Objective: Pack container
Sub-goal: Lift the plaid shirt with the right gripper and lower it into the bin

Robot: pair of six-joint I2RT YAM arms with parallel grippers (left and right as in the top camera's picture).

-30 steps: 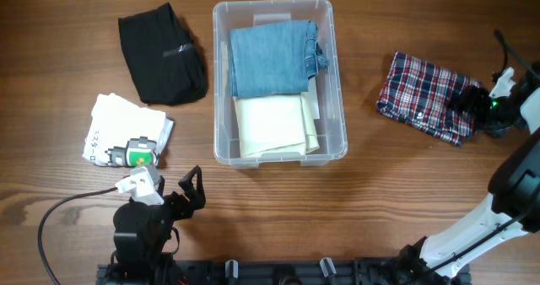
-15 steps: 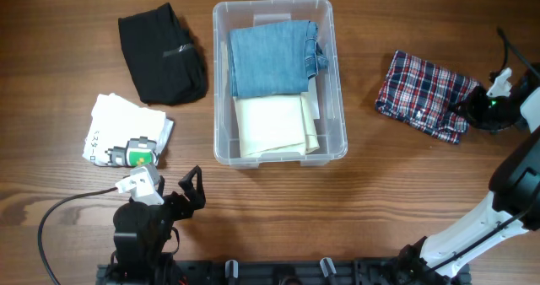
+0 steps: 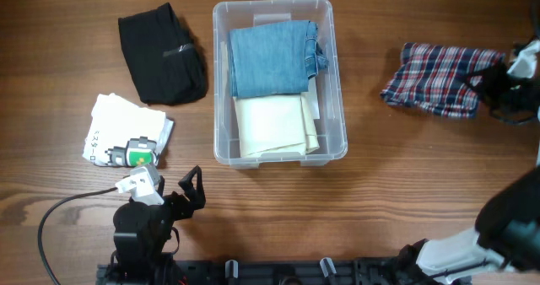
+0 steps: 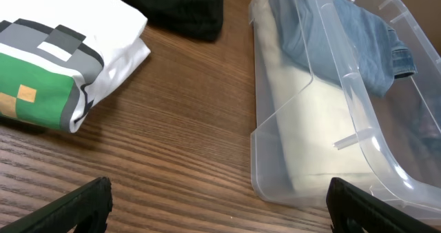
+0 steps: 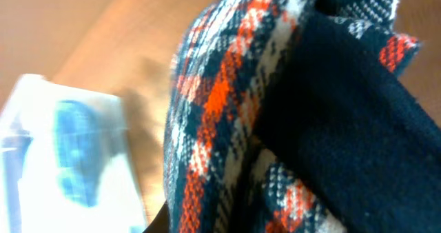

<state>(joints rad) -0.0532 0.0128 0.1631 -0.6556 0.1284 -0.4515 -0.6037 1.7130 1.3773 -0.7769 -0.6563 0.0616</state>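
While the right gripper (image 3: 496,89) was clenched on one end of the plaid garment (image 3: 434,87), this cloth hung stretched out well to the right of the container (image 3: 221,91), not touching it. In the right wrist view the red, white and dark checks pressed very close to the camera and covered more than half of it, so the jaws themselves could not be seen there; a blurred piece of the container and some bare table showed beside them. The container stood on the wooden table (image 3: 67,209) with its lid off. Inside it, folded blue jeans (image 3: 270,57) filled the far half and a cream cloth (image 3: 272,125) filled the near half, the two touching each other. To the left of the container, near its far corner, lay a black garment (image 3: 162,53). Nearer, and also left of the container, lay a folded white shirt (image 3: 126,133) with a green and grey print. The left gripper (image 3: 190,196) waited near the front left corner of the container, its jaws spread wide and holding nothing, with both dark fingertips (image 4: 83,202) well above the wood.
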